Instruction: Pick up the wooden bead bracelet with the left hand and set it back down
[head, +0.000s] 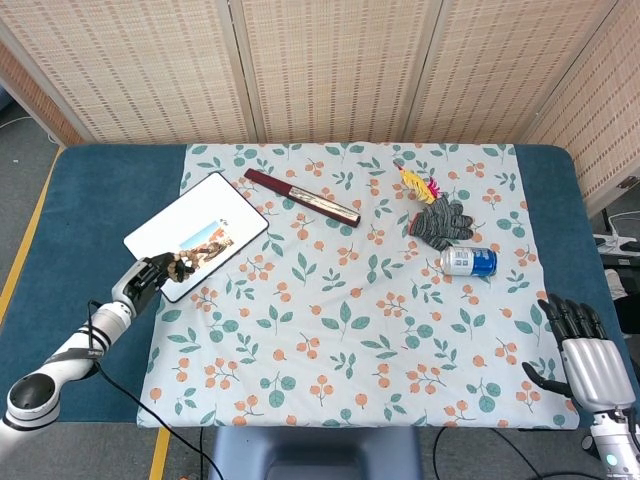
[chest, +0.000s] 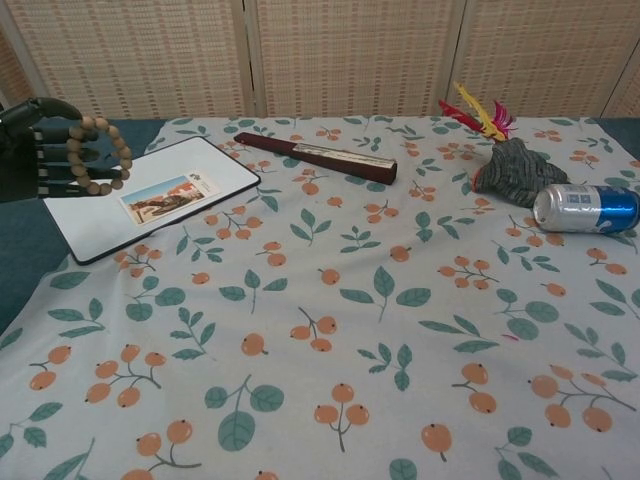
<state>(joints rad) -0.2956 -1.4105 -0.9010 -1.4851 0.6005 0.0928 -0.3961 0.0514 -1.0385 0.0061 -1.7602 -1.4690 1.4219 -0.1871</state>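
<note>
The wooden bead bracelet (chest: 102, 156) hangs as a loop from the fingers of my left hand (chest: 32, 148), which holds it just over the left end of the white board (chest: 190, 160). In the head view, the left hand (head: 148, 275) sits at the board's (head: 190, 215) near-left corner, with the bracelet (head: 183, 265) over the board beside its picture card. Whether the beads touch the board I cannot tell. My right hand (head: 588, 362) stays off the cloth's near right corner, fingers spread, holding nothing.
On the floral cloth (head: 350, 320) lie a dark red folded fan (head: 302, 195), a feathered shuttlecock (head: 416, 183), a dark knit glove (head: 442, 220) and a blue-and-silver can (head: 470, 261) on its side. Blue table (head: 100, 200) borders the cloth.
</note>
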